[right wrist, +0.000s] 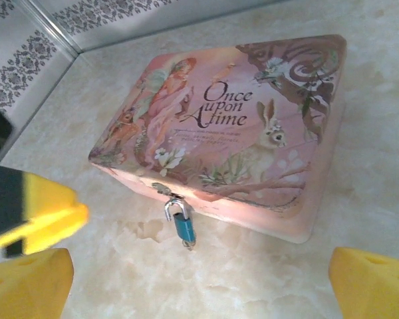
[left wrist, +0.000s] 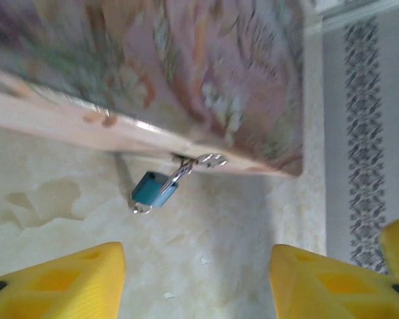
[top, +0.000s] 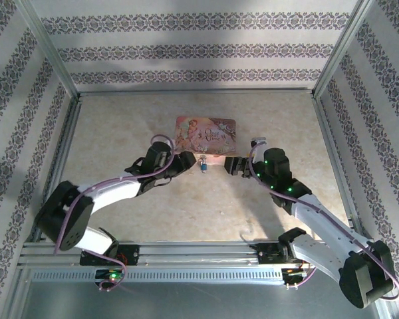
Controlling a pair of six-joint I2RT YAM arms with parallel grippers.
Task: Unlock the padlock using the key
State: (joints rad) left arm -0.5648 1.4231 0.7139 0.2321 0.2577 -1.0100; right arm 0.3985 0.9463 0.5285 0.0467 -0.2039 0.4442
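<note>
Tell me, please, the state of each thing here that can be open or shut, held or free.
pink tin: lid shut, hasp fastened.
padlock: hangs from the hasp, shackle looks open.
key: seems to sit in the bottom of the padlock; too small to be sure.
left gripper: jaws open, empty.
right gripper: jaws open, empty.
</note>
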